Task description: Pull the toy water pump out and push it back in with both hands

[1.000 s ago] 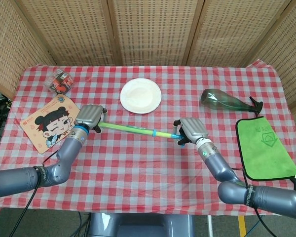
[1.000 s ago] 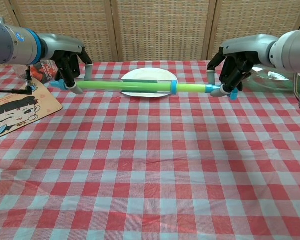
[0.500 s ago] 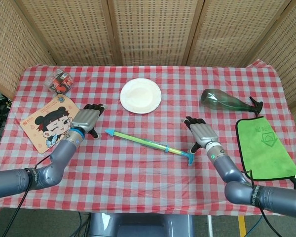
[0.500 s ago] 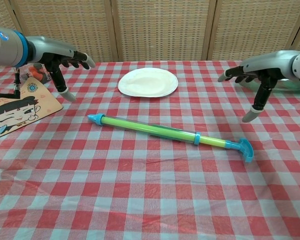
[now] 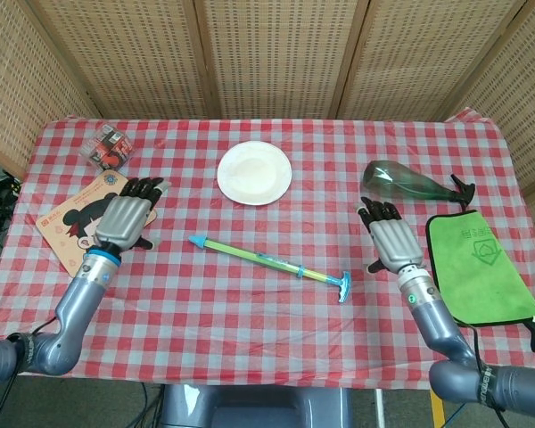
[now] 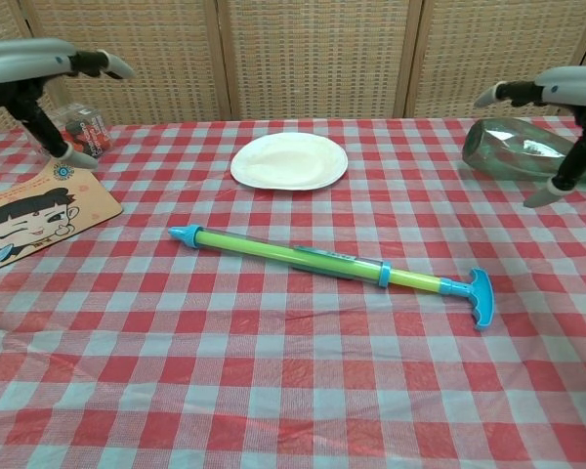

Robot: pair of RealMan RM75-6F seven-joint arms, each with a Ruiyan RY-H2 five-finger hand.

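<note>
Chest view: left hand [image 6: 49,73] and right hand [image 6: 557,107] cut off at the frame edges. Green bottle [image 6: 527,149] partly cropped right; cartoon board [image 6: 24,215] cropped left.

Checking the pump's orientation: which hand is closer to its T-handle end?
The right hand: the toy water pump has its blue T-handle toward it, while the pointed tip faces the left hand.
</note>
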